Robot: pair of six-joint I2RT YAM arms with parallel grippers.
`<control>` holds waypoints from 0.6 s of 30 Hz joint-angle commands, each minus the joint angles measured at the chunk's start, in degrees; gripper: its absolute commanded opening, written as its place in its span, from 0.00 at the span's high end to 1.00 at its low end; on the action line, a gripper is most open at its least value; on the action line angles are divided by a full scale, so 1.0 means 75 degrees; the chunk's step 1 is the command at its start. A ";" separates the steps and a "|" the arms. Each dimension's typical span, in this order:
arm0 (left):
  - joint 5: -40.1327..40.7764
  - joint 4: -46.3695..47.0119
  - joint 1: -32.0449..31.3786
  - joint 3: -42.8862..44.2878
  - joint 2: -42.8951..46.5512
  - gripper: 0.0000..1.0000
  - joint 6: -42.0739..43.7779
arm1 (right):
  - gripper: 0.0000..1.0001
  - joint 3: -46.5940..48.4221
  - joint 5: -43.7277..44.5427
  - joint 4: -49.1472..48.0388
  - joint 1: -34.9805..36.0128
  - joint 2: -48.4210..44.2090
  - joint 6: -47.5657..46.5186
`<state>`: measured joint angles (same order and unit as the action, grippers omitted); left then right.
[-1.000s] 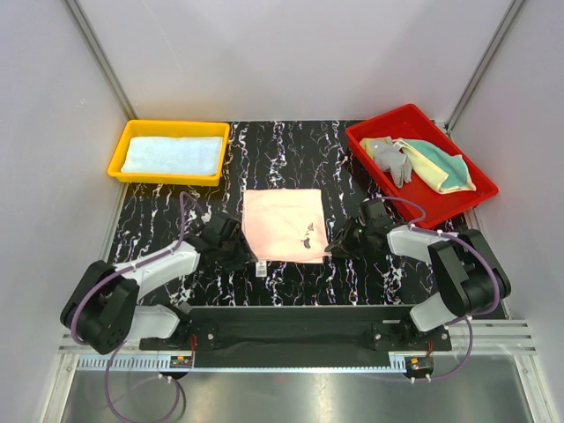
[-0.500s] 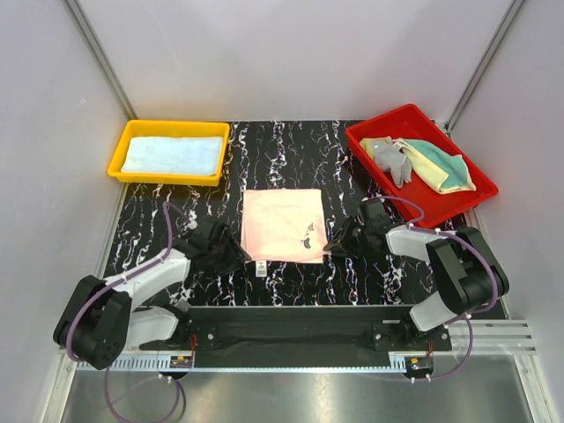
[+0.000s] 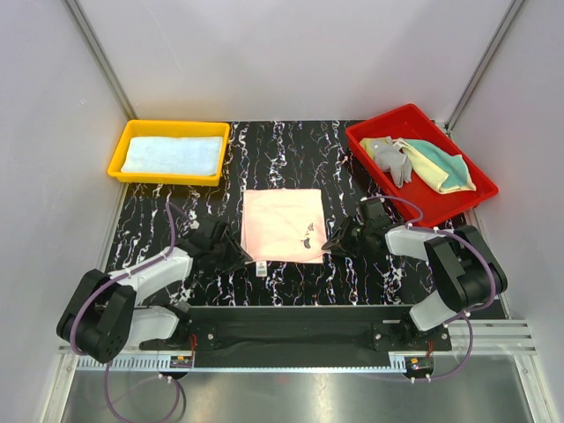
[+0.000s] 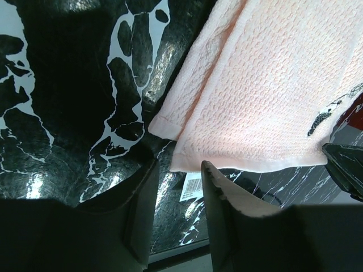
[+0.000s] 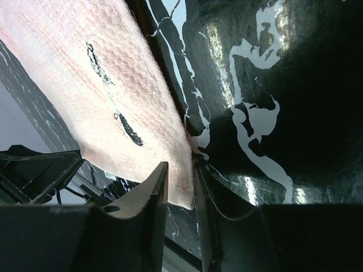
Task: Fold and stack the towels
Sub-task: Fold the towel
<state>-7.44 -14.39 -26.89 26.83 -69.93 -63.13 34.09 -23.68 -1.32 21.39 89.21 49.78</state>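
Nearest, at the front edge of the desk, the 2 arms reach in low toward the pink towel, which lies spread flat at the middle of the desk in more than 1 layer, already folded. The right jaws are still part open around its near right corner, cloth filling the narrow gap between them; the left jaws stand apart just short of the near left corner, with only bare desk and the towel's white label between them. The towel looks light, limp and waffle-textured, so it should sag from any single hold; I judge the 2 near corners the best places to pinch, at the hem, lifted together to keep the edge straight. A small dark mark sits near the right corner. The desk top is glossy, black and marble-patterned, probably slick, so the cloth may slide rather than peel up. Farther back, a yellow tray on the left holds 1 folded light blue towel; a red tray on the right holds a crumpled grey towel and a yellow-and-teal bundle. Plain pale walls close in 3 sides; a fold has room to travel back between the trays.
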 commanded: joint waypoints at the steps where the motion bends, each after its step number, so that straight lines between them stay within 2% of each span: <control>1: -0.0086 0.0313 0.0023 -0.0038 -0.0074 0.61 -0.0113 | 0.68 -0.0127 0.0158 -0.0140 0.0090 0.0187 -0.0063; 6: -0.0074 0.0290 0.0023 0.0149 -0.0121 0.73 -0.0160 | 0.69 -0.0138 0.0146 -0.0164 0.0090 0.0199 -0.0063; 12: -0.0051 0.0161 0.0024 0.0336 -0.0098 0.97 -0.0172 | 0.75 -0.0162 0.0134 -0.0210 0.0090 0.0199 -0.0098; 15: -0.0004 -0.0002 0.0023 0.0535 -0.0039 1.00 -0.0114 | 0.84 -0.0104 0.0122 -0.0164 0.0090 0.0106 -0.0157; 16: 0.0031 -0.0130 0.0023 0.0710 -0.0016 1.00 -0.0090 | 0.95 -0.0069 0.0111 -0.0140 0.0090 0.0047 -0.0192; 18: 0.0101 -0.0353 0.0070 0.0980 0.0008 1.00 0.0120 | 1.00 0.0187 0.0064 0.0035 0.0101 -0.0046 -0.0239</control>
<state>-7.42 -16.43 -26.83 29.67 -70.65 -63.99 33.71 -23.62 -2.44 21.39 89.95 49.15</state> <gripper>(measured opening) 0.013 0.028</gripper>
